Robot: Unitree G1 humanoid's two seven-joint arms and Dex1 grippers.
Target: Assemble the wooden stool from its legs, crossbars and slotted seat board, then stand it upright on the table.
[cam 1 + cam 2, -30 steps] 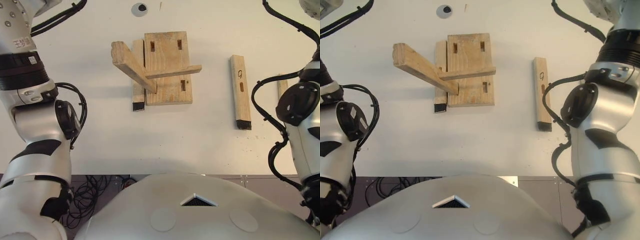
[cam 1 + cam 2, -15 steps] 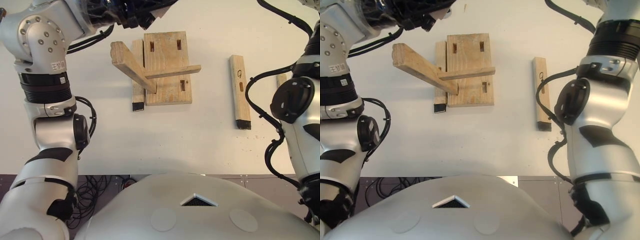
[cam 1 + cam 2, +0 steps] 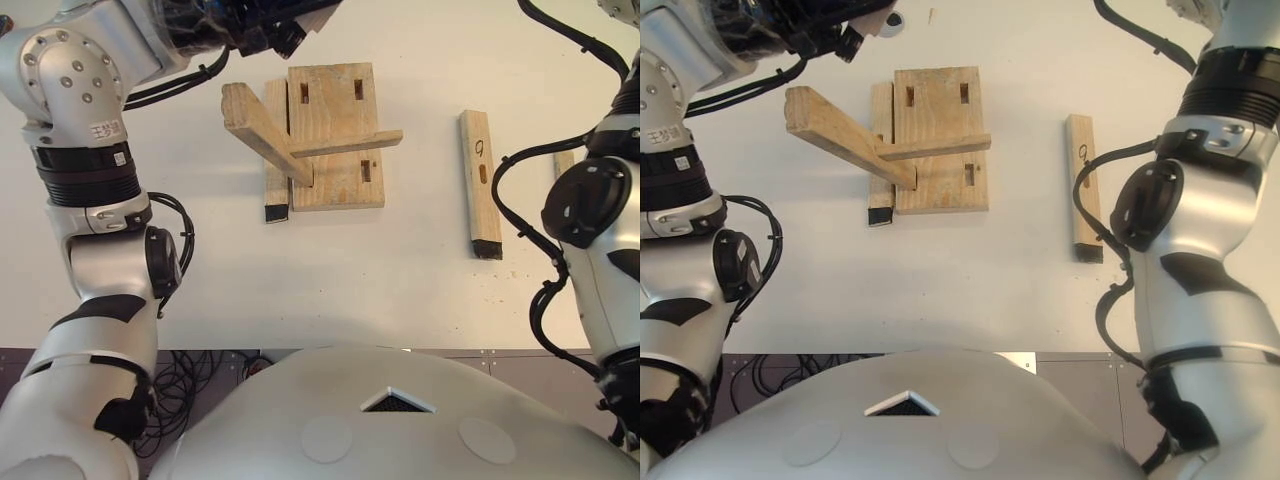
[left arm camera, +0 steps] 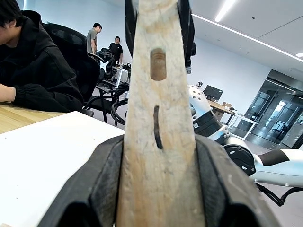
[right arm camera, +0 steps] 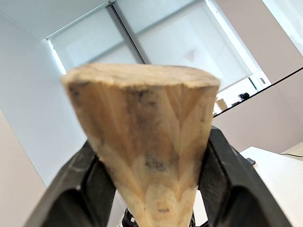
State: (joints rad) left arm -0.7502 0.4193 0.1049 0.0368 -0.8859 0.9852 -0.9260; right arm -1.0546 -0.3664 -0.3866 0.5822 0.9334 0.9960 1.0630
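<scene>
Gripping slotted leg [image 4: 159, 94]: left end effector [image 4: 161, 189]; right end effector [image 5: 154, 187] clamps the same piece [image 5: 142, 118].

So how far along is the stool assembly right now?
Early stage. Done: one leg, with a crossbar off it, looks slotted into the seat board lying flat. In hand: left hand grips a slotted piece, right hand the same piece. Remaining: fit that, plus the loose leg beside the board and the leg farther right, then stand it upright.

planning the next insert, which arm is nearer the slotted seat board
Left. The left arm ends by the far left corner of the seat board; the right arm is off to the right, beyond the loose leg.
</scene>
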